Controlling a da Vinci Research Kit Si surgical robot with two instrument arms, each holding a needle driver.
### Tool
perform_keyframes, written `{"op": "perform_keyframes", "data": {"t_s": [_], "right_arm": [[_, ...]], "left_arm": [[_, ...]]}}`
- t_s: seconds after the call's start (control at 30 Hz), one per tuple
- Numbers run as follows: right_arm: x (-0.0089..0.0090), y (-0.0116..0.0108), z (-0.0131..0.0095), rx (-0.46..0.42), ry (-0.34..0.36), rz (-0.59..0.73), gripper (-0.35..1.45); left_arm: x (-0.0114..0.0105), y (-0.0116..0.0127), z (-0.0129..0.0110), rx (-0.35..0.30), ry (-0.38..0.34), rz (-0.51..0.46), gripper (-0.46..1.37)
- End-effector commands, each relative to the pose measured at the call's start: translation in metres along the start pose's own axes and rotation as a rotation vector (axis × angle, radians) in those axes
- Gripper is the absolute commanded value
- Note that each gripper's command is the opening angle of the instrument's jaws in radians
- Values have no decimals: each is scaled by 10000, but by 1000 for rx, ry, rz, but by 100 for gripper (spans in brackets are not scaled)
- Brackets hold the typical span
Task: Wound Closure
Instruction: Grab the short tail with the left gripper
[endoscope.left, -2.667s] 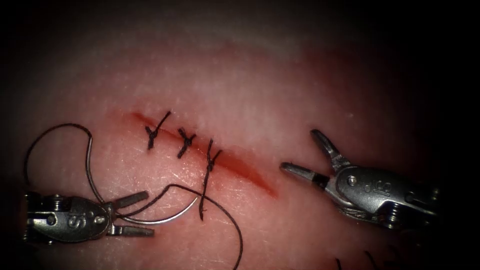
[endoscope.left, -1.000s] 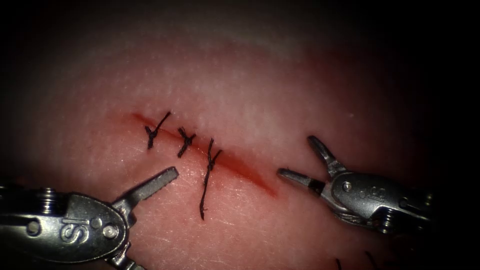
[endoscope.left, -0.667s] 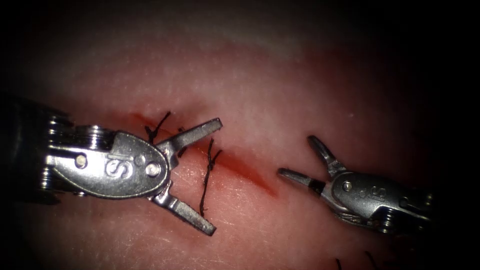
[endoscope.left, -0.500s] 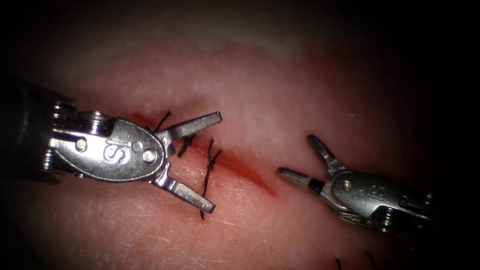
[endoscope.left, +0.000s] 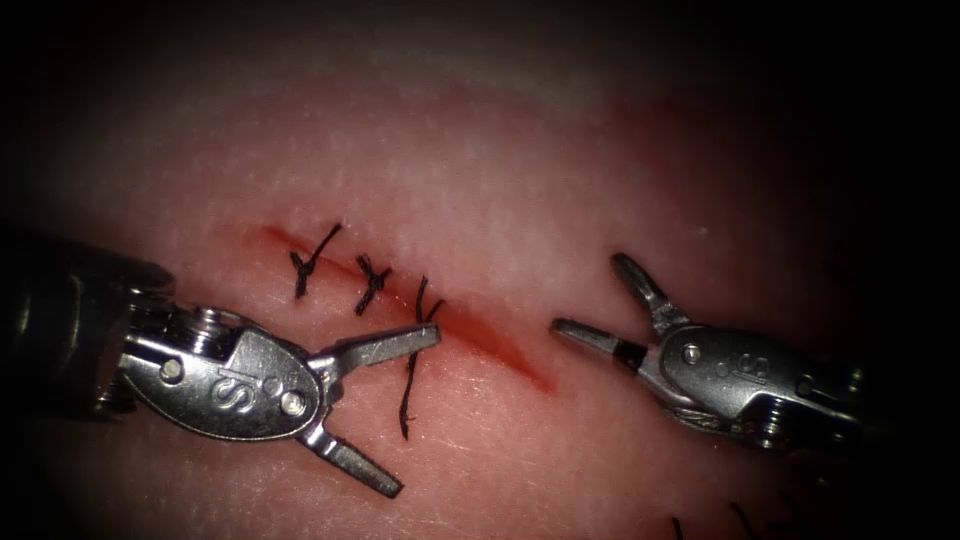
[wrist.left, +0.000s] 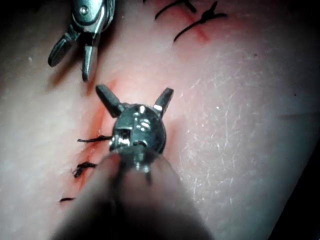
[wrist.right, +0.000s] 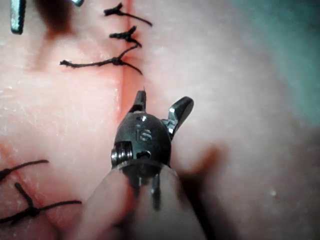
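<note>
Three knotted stitches (endoscope.left: 370, 285) cross the cut (endoscope.left: 490, 345); both tools open, empty.

The left tool (endoscope.left: 400, 415) is held with jaws spread wide, empty; the right tool (endoscope.left: 590, 298) likewise.

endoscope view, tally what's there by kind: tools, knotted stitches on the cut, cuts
Tools: 2, the left tool and the right tool, both with jaws open and holding nothing
Knotted stitches: 3, first stitch, second stitch, third stitch, all across the cut
Cuts: 1, the cut in the tissue
Total: 6
</note>
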Motion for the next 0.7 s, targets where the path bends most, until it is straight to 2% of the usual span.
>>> {"op": "perform_keyframes", "data": {"t_s": [0.03,0.37,0.7], "right_arm": [[-1,1,0,9,0,-1,117],[-3,6,-3,14,1,-3,116],[-4,5,-3,15,3,-3,115]], "left_arm": [[-1,2,1,9,-3,12,80],[-19,12,14,66,-102,127,71],[-36,15,28,77,-115,181,68]]}}
